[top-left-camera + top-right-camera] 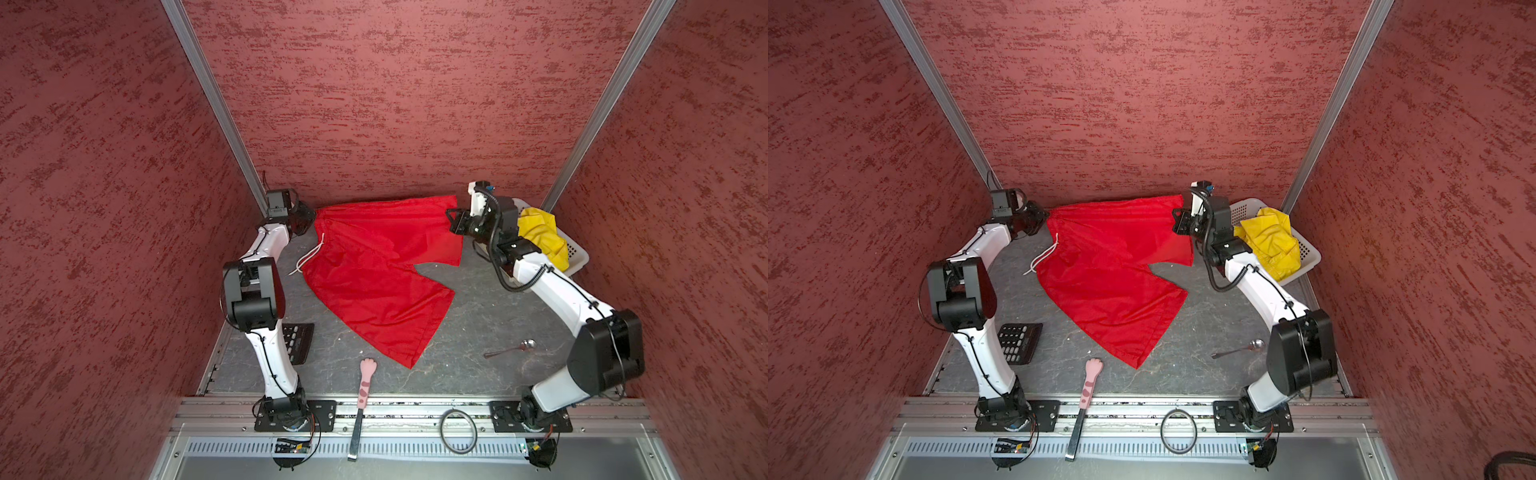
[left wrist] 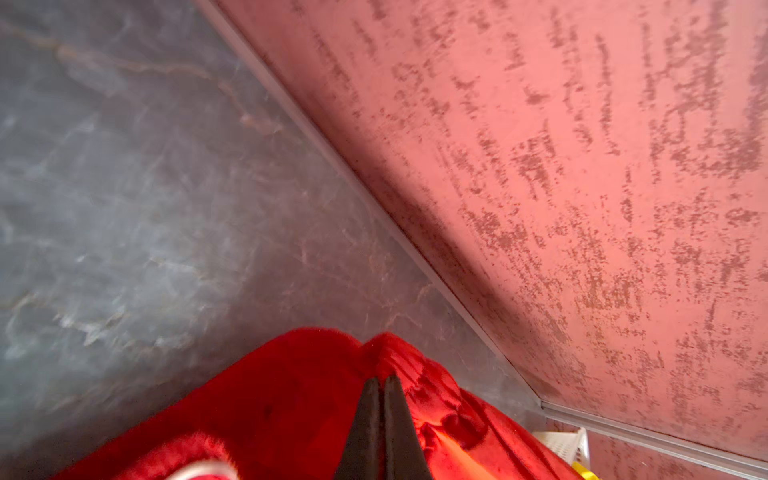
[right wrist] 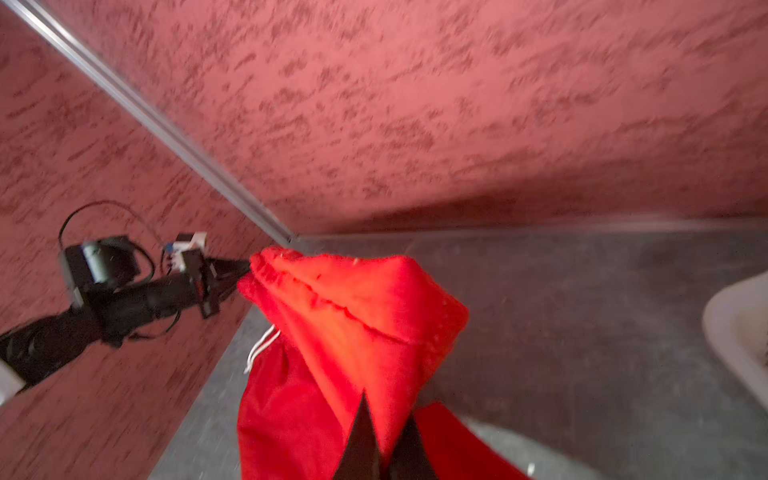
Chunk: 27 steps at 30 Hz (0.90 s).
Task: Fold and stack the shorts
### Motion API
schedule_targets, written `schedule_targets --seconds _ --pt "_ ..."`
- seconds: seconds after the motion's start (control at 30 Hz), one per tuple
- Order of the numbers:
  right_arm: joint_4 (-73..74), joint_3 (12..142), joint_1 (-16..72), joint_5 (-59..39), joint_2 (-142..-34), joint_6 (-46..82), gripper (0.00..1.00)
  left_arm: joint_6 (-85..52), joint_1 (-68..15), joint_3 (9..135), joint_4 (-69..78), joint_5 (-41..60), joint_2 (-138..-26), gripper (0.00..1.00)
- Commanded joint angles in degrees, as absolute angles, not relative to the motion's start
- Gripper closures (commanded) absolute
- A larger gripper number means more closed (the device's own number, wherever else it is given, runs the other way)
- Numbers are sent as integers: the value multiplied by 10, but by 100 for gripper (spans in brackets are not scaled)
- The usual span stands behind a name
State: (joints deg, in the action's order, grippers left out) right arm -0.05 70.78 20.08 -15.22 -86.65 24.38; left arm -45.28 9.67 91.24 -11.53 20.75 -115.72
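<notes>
The red shorts (image 1: pixel 374 266) (image 1: pixel 1108 266) are held up at their far side over the grey table, waistband to the left with a whitish drawstring (image 1: pixel 309 253) trailing out. My left gripper (image 1: pixel 311 217) (image 2: pixel 381 379) is shut on the far waistband corner, as the right wrist view also shows. My right gripper (image 1: pixel 451 222) (image 3: pixel 386 411) is shut on the far leg's hem, with red cloth pinched between its fingers. The shorts' far edge runs stretched between the two grippers, close to the back wall. The yellow shorts (image 1: pixel 542 237) (image 1: pixel 1271 241) lie crumpled in the white basket (image 1: pixel 577 253) behind my right arm.
A black calculator (image 1: pixel 1019 343) lies by the left arm's base. A spoon (image 1: pixel 511 349) lies at front right, and a pink paw-handled tool (image 1: pixel 365 382) and a black ring (image 1: pixel 458 430) at the front rail. Red walls close in the back and both sides.
</notes>
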Motion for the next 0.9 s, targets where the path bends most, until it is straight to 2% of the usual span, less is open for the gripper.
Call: schedule_targets --seconds 0.0,0.17,0.43,0.7,0.87 --pt "-35 656 249 -138 -806 228 100 -501 123 874 -41 220 -1152 100" --pt "-132 636 361 -144 -773 191 100 -503 131 854 -9 230 -1155 100" --pt "-241 609 498 -214 -873 160 100 -558 155 782 42 239 -1165 100" --pt "-236 573 537 -267 -957 144 100 -568 176 701 71 242 -1144 100" --pt "-251 563 556 -277 -973 129 100 -562 189 679 68 250 -1128 100"
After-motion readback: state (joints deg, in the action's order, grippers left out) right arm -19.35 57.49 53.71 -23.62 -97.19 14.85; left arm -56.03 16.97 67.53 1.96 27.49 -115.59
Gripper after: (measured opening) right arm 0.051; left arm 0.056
